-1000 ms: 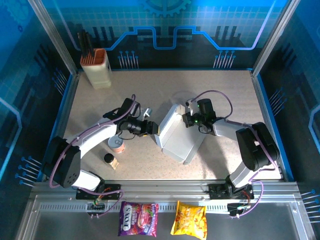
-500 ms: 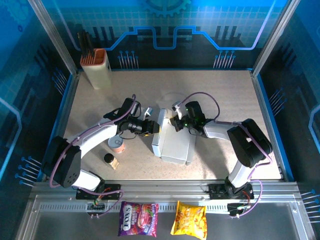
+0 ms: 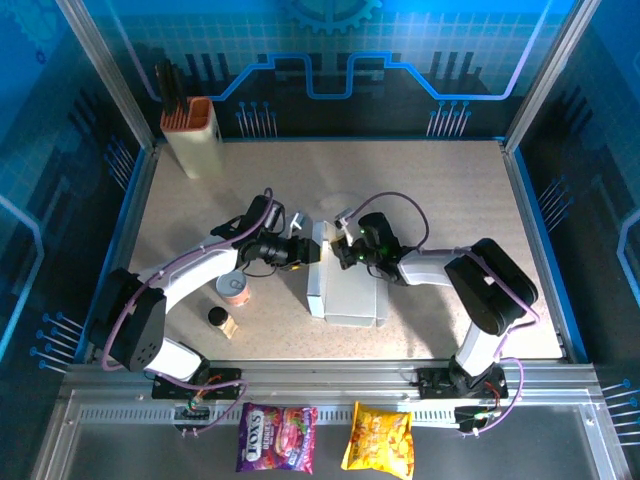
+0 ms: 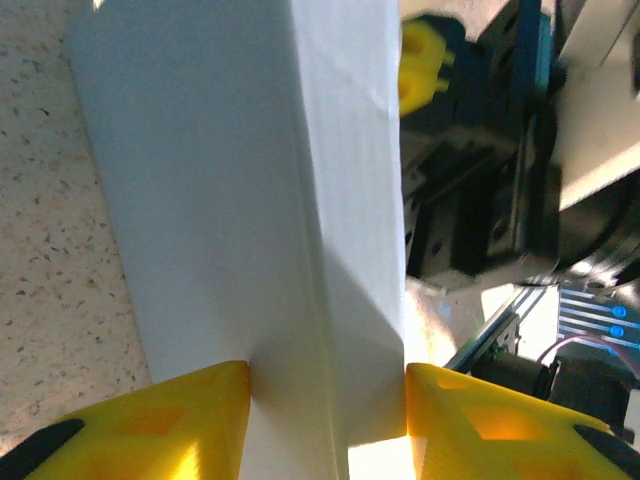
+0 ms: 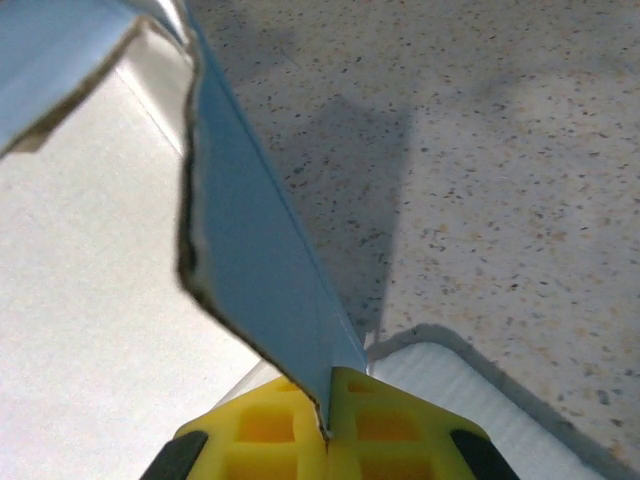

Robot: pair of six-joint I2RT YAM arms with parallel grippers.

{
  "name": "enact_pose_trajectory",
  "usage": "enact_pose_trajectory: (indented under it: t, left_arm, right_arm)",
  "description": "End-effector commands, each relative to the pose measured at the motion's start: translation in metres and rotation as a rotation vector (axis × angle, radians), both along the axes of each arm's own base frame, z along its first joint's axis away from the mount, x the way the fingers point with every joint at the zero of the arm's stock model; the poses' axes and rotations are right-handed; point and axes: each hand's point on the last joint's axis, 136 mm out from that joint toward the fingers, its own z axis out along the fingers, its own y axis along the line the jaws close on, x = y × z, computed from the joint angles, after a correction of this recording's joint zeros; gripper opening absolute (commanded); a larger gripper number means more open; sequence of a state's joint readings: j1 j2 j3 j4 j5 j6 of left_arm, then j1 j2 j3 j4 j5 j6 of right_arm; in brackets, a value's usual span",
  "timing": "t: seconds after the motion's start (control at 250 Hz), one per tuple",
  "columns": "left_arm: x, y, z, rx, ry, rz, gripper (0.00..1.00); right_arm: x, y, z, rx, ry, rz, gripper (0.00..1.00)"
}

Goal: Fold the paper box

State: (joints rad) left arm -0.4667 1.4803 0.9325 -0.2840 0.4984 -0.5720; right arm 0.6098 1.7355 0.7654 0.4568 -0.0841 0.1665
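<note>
The paper box (image 3: 347, 290) lies at the middle of the table (image 3: 450, 190), with both grippers on its far end.

Nearest you, off the table's 6 o'clock edge, a purple snack bag (image 3: 277, 437) and a yellow snack bag (image 3: 378, 437) lie on the rail. They play no part here. On the table at about 8 o'clock from the box stand a small dark-capped bottle (image 3: 217, 320) and a round tin (image 3: 236, 288), both well apart from the card.

A second ago the box lay splayed wide, with its near end swung toward 4 o'clock. It is now narrower and squared up, with its long side running from 6 to 12 o'clock. The right arm has swept in toward the left one and brought a panel over with it. I judge that a side wall has just been raised, so the fold is partway done and the flaps are still to close.

The left gripper (image 3: 312, 252) reaches in from 9 o'clock. In its wrist view its yellow fingers (image 4: 200, 410) meet a folded ridge of the box (image 4: 250, 200) on both sides. I read that as a pinch, though the view is too close to judge how firm it is. The right gripper (image 3: 347, 248) comes in from 3 o'clock, pressed tight on a thin flap edge (image 5: 260, 280) held between its pads (image 5: 265, 425).

Far off at 11 o'clock, the cream holder (image 3: 192, 140) stands clear.
</note>
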Motion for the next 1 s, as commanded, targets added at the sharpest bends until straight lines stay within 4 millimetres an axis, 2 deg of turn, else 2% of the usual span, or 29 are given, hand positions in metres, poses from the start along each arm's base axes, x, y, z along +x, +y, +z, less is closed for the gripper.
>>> enact_pose_trajectory:
  t: [0.0,0.108,0.368,0.607,0.803,0.999]
  left_arm:
    - [0.025,0.002,0.009,0.019,-0.072,0.072,0.46]
    - [0.030,0.009,0.008,0.057,-0.088,0.111,0.49]
    - [0.032,0.017,-0.006,0.121,-0.069,0.134,0.35]
    - [0.031,0.016,-0.008,0.118,-0.058,0.128,0.35]
    - [0.033,0.014,-0.007,0.117,-0.060,0.126,0.34]
    - [0.035,0.010,-0.011,0.104,-0.042,0.124,0.29]
  right_arm:
    - [-0.009,0.014,-0.004,0.025,-0.003,0.020,0.02]
    - [-0.010,0.013,-0.009,0.012,-0.014,0.001,0.02]
    - [-0.011,0.011,-0.013,0.052,-0.059,-0.036,0.09]
    - [-0.006,0.011,-0.012,0.078,-0.090,-0.054,0.13]
    - [-0.006,0.012,-0.014,0.079,-0.087,-0.056,0.05]
    - [-0.010,0.012,-0.003,0.091,-0.100,-0.089,0.01]
